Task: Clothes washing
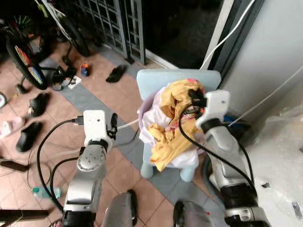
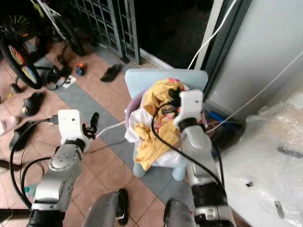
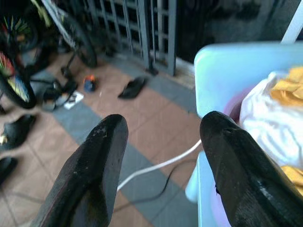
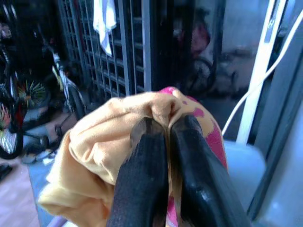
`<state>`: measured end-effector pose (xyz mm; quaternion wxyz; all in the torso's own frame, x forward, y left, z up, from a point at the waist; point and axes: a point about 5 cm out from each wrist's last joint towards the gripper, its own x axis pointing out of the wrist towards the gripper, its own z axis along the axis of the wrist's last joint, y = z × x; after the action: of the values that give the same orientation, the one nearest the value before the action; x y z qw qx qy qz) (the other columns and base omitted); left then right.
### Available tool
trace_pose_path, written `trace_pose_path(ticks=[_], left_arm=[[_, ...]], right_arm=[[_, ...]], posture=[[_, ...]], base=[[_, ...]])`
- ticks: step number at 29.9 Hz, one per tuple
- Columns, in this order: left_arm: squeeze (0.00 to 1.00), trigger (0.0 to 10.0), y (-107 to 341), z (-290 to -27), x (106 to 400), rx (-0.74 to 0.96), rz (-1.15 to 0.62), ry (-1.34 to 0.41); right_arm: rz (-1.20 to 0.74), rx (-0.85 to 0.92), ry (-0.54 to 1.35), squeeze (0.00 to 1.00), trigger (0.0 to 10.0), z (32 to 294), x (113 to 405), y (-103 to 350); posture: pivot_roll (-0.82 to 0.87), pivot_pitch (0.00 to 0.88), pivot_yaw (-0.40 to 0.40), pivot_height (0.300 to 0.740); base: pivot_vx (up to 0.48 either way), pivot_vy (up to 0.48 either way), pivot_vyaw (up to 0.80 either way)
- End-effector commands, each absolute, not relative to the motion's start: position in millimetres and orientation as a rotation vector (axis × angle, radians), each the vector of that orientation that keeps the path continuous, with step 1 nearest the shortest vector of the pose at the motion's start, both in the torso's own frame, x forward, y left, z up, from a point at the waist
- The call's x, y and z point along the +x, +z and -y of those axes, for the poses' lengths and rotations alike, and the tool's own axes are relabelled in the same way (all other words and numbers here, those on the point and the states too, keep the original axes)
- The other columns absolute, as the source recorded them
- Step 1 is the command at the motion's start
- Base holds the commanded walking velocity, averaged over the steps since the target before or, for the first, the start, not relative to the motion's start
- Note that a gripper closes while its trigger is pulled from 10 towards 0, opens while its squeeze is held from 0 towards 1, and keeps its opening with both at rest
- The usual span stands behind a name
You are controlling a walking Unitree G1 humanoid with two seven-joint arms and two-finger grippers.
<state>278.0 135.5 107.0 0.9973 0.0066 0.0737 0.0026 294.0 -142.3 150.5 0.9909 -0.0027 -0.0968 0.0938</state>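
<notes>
A pink laundry basket [image 1: 142, 109] heaped with clothes rests on a pale blue plastic chair [image 1: 156, 78]. On top lies a yellow garment [image 1: 173, 135] with pink patches, over white cloth [image 1: 150, 124]. My right gripper [image 1: 195, 100] is shut on a raised fold of the yellow garment [image 4: 118, 127] at the top of the heap. To the left of the chair, above the tiled floor, my left gripper [image 1: 113, 126] is open and holds nothing; its fingers [image 3: 90, 175] frame the chair's edge [image 3: 222, 71].
Several shoes and sandals [image 1: 116, 73] lie on the tiled floor at the left, near a bicycle wheel [image 1: 23, 59]. A metal grille gate [image 1: 113, 23] stands behind. A white hose [image 1: 127, 126] runs across the floor. Clear plastic sheeting [image 1: 279, 156] covers something at the right.
</notes>
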Motion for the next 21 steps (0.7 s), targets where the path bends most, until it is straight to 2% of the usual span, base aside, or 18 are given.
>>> trace_pose_path(ticks=[1,6,8,9,12,21], left_arm=[[0.00,10.0,106,-137,280,0.028,-0.144,0.012],[0.00,10.0,110,-135,288,0.033,-0.109,0.006],[0.00,10.0,110,-133,290,0.033,-0.105,0.003],[0.00,10.0,109,-132,291,0.032,-0.098,0.002],[0.00,10.0,109,-129,291,0.022,-0.090,-0.002],[0.00,10.0,110,-128,293,0.017,-0.060,-0.005]], right_arm=[[0.245,0.001,0.200,0.00,0.0,138,289,167],[0.221,-0.019,0.223,0.00,0.0,137,268,167],[0.196,-0.036,0.221,0.00,0.0,139,268,161],[0.179,-0.041,0.216,0.00,10.0,141,267,159],[0.147,-0.048,0.206,0.00,10.0,143,270,156],[0.138,-0.061,0.200,0.00,10.0,140,280,159]], posture=[[0.00,0.010,0.076,0.740],[-0.02,0.000,0.079,0.740],[-0.03,0.000,0.073,0.740],[-0.03,0.000,0.073,0.740],[-0.03,0.000,0.065,0.740],[-0.03,0.000,0.057,0.740]], base=[[0.000,0.000,0.00],[0.000,0.000,0.00],[0.000,0.000,0.00],[0.000,0.000,0.00],[0.000,0.000,0.00],[0.000,0.000,-0.76]])
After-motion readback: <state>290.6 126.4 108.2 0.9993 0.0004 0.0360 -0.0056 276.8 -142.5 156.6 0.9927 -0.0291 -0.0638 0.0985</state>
